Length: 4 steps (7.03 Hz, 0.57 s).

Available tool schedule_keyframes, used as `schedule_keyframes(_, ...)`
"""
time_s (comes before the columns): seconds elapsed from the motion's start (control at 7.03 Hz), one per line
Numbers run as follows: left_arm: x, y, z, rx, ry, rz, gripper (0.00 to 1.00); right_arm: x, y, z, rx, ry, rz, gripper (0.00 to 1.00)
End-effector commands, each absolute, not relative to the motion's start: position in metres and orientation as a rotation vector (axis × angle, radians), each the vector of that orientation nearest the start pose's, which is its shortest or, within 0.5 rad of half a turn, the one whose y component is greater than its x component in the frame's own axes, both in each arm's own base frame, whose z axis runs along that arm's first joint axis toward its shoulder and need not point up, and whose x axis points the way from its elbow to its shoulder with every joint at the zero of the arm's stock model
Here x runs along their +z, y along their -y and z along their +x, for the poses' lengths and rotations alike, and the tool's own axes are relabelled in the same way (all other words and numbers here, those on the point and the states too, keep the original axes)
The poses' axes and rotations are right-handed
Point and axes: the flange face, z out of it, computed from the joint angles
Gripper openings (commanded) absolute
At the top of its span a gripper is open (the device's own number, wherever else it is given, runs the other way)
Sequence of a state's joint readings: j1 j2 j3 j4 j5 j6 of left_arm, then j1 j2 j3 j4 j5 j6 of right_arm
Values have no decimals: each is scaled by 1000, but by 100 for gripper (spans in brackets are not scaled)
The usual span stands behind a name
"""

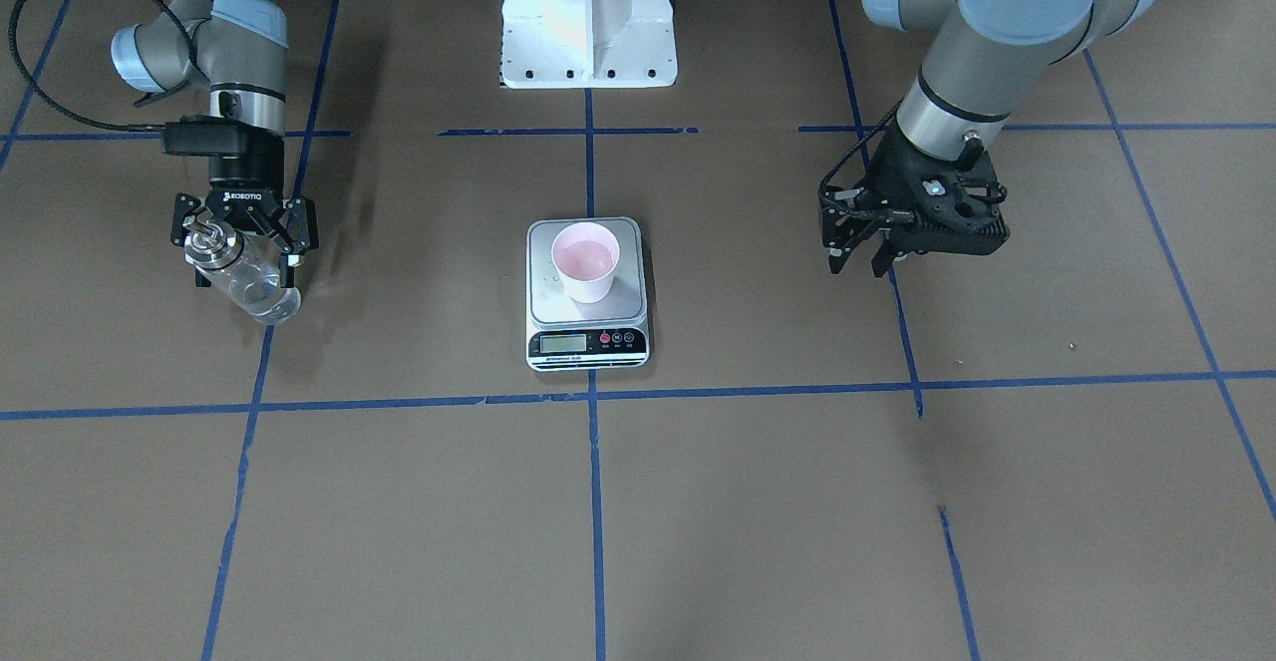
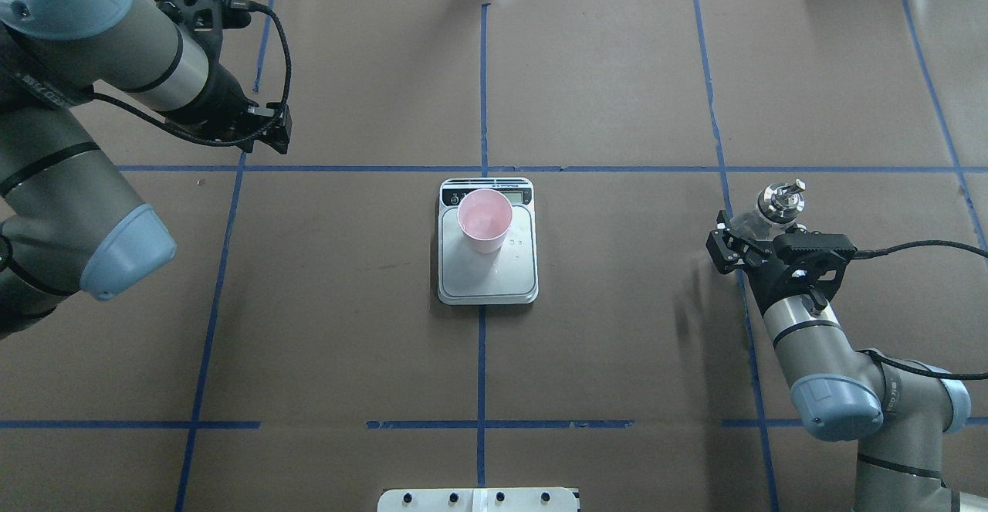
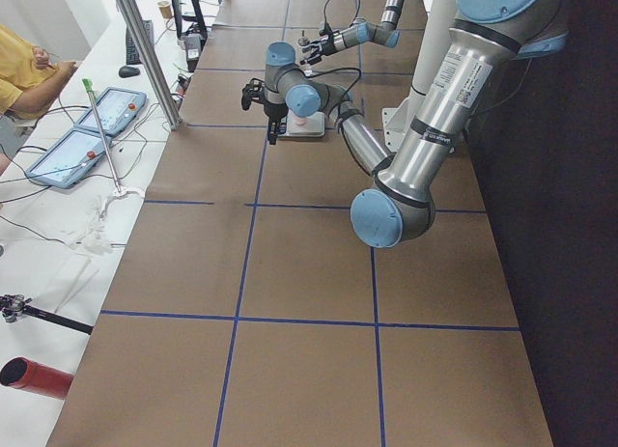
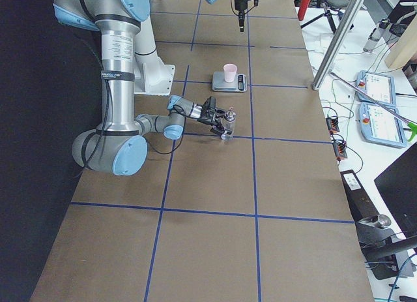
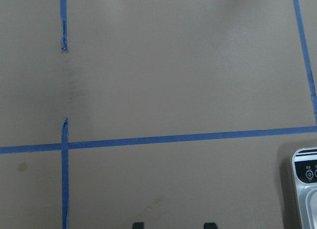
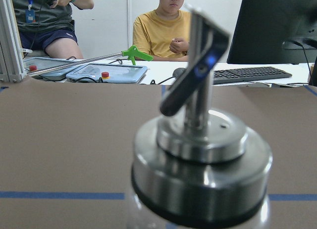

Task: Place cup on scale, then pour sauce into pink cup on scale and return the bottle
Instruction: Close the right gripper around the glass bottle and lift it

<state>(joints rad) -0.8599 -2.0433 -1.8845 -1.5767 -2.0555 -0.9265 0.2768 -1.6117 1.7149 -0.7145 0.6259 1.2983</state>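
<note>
Cup on scale; right gripper starts closing on bottle at scale's 3 o'clock overhead, left gripper spread empty; I'd pour next.

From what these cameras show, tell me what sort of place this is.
Probably a robotics lab: a paper-covered table gridded with blue tape, an operator seated beside it, control tablets with red buttons.
</note>
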Motion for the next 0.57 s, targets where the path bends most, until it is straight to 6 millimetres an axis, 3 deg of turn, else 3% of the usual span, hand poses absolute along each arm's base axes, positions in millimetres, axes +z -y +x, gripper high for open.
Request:
schedule_keyframes(0.0,254,514,327,-10,-878,195,51,506,338,-402,452,604,1077,86)
schedule_keyframes(0.14,252,513,327,-9,-879,196,51,507,338,-401,454,603,1077,46)
schedule_keyframes(0.28,251,513,326,-8,-881,198,51,506,338,-401,457,606,1078,0)
schedule_keyframes(0.43,248,510,324,-6,-887,203,51,505,339,-397,469,631,1084,0)
